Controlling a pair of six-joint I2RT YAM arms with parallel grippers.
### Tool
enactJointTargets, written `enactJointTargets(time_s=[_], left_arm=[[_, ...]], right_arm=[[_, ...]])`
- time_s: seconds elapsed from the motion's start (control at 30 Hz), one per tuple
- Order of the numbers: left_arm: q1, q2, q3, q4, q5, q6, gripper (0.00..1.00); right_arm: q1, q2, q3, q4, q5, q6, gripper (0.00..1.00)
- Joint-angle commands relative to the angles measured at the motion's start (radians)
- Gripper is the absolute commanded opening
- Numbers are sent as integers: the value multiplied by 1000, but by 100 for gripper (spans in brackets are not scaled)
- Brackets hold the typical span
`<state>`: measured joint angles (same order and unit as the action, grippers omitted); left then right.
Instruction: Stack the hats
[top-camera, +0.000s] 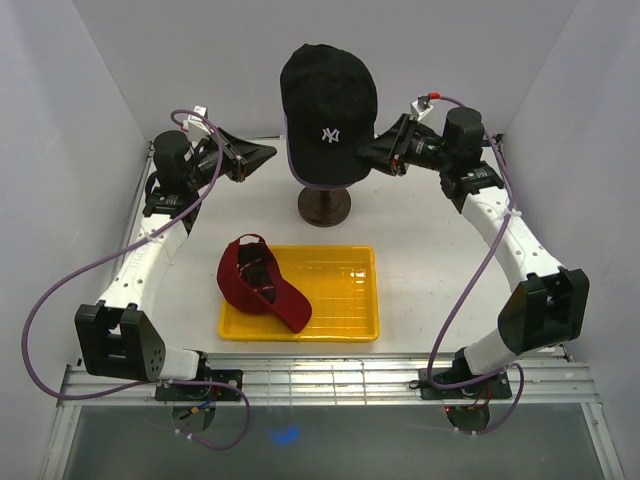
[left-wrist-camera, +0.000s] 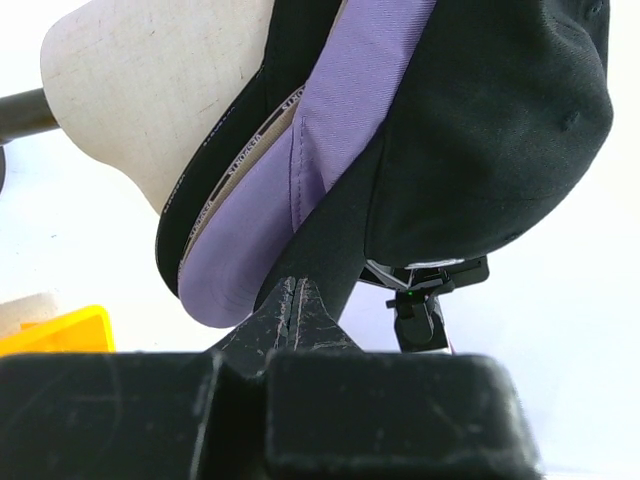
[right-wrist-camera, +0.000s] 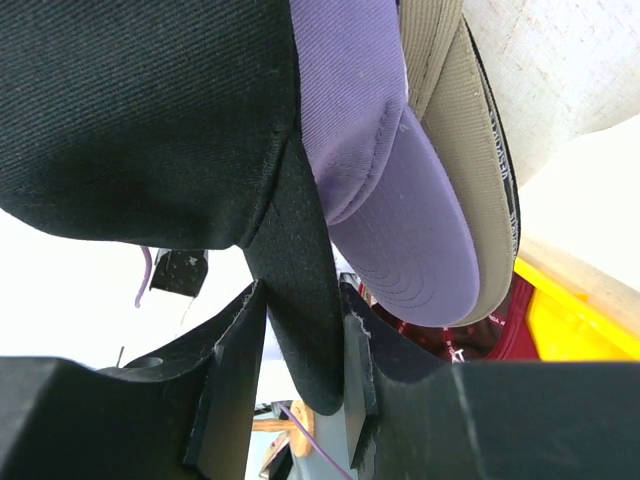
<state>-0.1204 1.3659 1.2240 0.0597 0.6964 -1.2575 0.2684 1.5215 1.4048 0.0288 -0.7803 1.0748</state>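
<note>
A black hat with a white NY logo sits on top of the mannequin head at the back centre. Under it, the right wrist view shows a lavender hat and a tan hat on the same head. A red hat lies upside down in the yellow tray. My right gripper is at the black hat's right side, its jaws closed on the black brim. My left gripper is shut and empty just left of the stack, its tips close to the black brim.
The cream mannequin head stands on a dark wooden base behind the tray. White walls close in the table at left, right and back. The arm bases sit at the near edge.
</note>
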Motion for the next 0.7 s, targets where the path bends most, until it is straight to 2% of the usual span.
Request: enactJointTargets(time_s=[0.0,0.3,0.5,0.67], left_arm=[[-1,-25,35,20,11,0,0],[-1,-25,35,19,14,3,0],[-1,-24,37,20,14,0,0],[-1,-22,39,20,12,0,0]], right_arm=[[-15,5,-3,-118,79,-76,36],[5,25,19,-188,115,-139,36],[11,34,36,-245,144,-190,44],[11,31,39,-271,162,-219,47]])
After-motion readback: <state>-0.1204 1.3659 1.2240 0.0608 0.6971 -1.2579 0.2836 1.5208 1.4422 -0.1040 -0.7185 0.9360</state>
